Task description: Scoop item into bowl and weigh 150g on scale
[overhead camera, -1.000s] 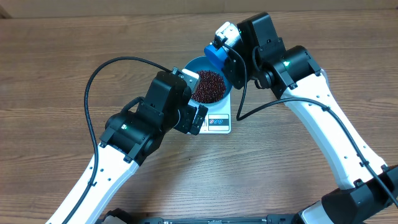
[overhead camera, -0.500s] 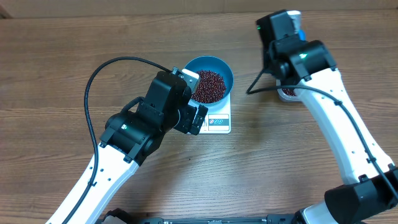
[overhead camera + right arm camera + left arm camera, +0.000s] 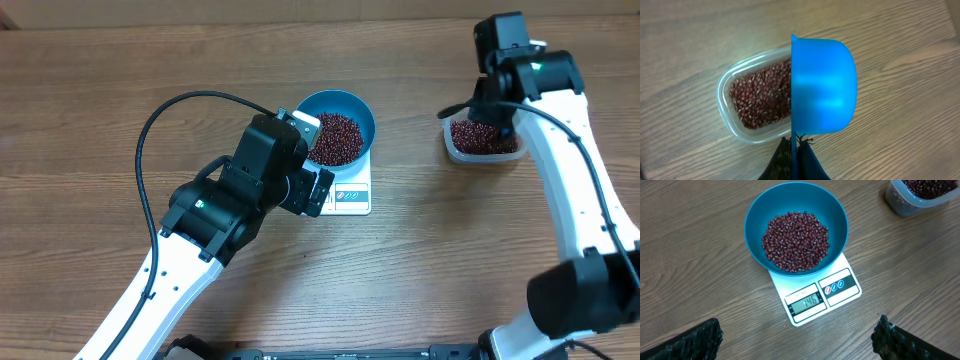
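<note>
Scale (image 3: 840,286) reads 146 (bowl (image 3: 836,216) aboard); left gripper (image 3: 797,335) spread wide, right gripper (image 3: 796,155) clamping scoop (image 3: 822,85).

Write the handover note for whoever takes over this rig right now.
Left gripper: open, holding nothing, hovering by the scale.
Right gripper: shut on the blue scoop, above the clear tub of beans on the right side of the table.
Bowl: sits on the scale with a heap of beans in it.
Done: most of the load is in; the display appears to read 146.
Left: probably a small top-up to 150.
</note>
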